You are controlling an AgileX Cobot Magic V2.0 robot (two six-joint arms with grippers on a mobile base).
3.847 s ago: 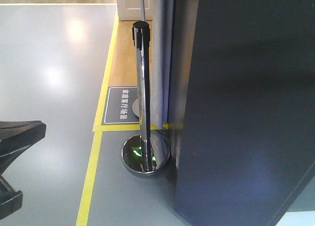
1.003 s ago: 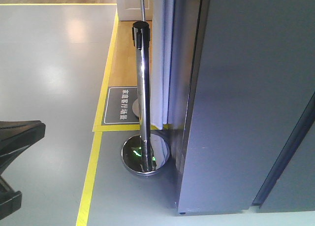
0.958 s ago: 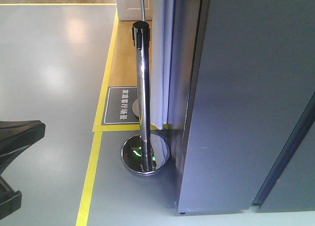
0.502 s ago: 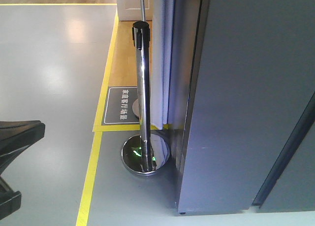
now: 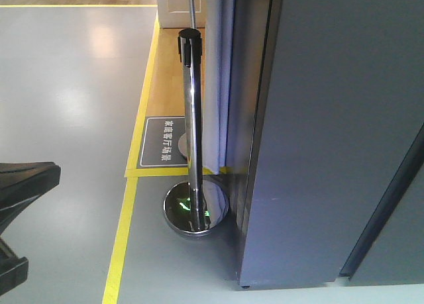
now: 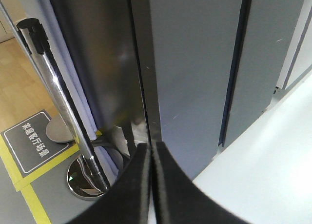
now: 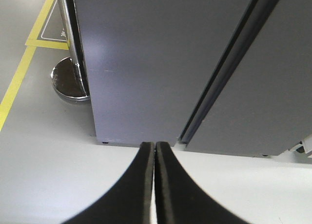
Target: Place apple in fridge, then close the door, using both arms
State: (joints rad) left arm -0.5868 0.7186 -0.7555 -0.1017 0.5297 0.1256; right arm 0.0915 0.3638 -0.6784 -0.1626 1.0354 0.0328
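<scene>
Beside the chrome stanchion post point(image 5: 192, 118), the fridge point(image 5: 344, 138) is being seen with its door point(image 6: 192, 63) apparently shut flush; the apple is not being shown in any view, presumably inside. The left gripper point(image 6: 151, 158) and right gripper point(image 7: 155, 153) are being held with fingers pressed together, gripping nothing. A poor seal is being risked if the door rebounds, and the post could be knocked during withdrawal.
</scene>
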